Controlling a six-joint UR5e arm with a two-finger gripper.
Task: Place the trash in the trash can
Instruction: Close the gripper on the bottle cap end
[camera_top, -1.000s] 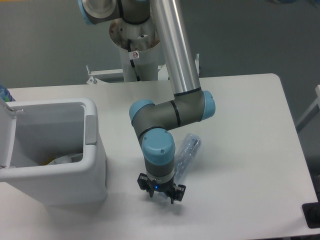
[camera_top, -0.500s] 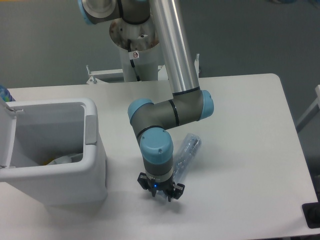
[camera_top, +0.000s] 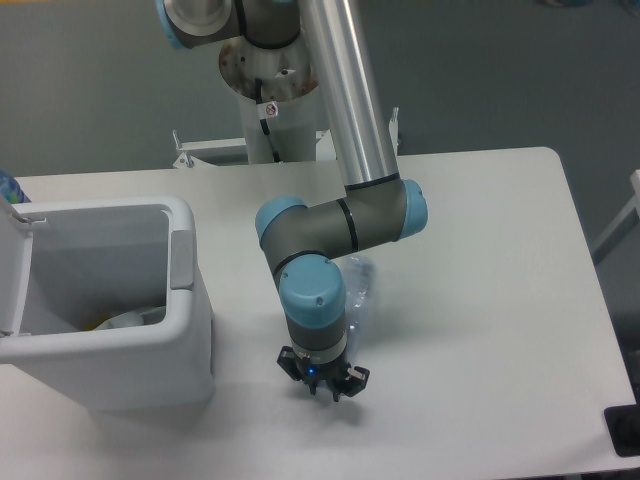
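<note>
Lying on the white tabletop (camera_top: 480, 300) just right of the arm's wrist, one clear crinkled bottle (camera_top: 358, 292) with a bluish tint shows only in part, its lower end hidden behind the blue-capped joint. One arm (camera_top: 350, 215) reaches down from the far side, and its pincer (camera_top: 324, 383) points at the tabletop near the front edge; the black fingers appear close together, with nothing visible between them, though whether they grip anything cannot be told from this angle. At the left stands one trash can (camera_top: 185, 320), a large white boxy bin with a thick rounded rim, its lid (camera_top: 12, 270) swung open at the far left. Inside it, low down, one pale crumpled wrapper (camera_top: 130, 320) shows, with a bit of yellow beside it
</note>
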